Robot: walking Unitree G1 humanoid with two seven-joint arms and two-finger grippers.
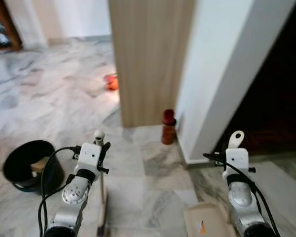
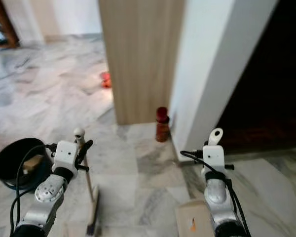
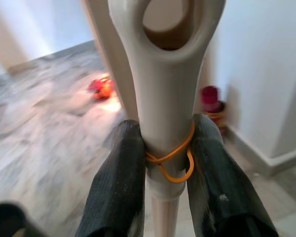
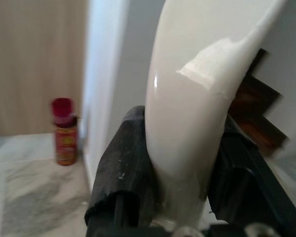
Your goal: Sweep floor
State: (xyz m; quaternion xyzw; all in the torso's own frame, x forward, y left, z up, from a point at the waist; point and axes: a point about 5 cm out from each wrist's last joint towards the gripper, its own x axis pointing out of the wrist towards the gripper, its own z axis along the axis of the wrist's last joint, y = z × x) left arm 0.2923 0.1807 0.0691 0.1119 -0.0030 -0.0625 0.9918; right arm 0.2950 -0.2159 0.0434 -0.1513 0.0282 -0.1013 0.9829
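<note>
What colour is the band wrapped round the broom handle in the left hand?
Orange: the rubber band loops round the cream broom handle, clearest in the left wrist view.

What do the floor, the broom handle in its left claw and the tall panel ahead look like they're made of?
Floor: probably polished marble or marble-look tile, grey veining, faint sheen, visible joints.
Broom handle: likely smooth cream plastic, moulded hanging loop at the top; the left claw clamps it by an orange rubber band.
Panel: wood or wood-look laminate, matte, straight vertical grain.
</note>
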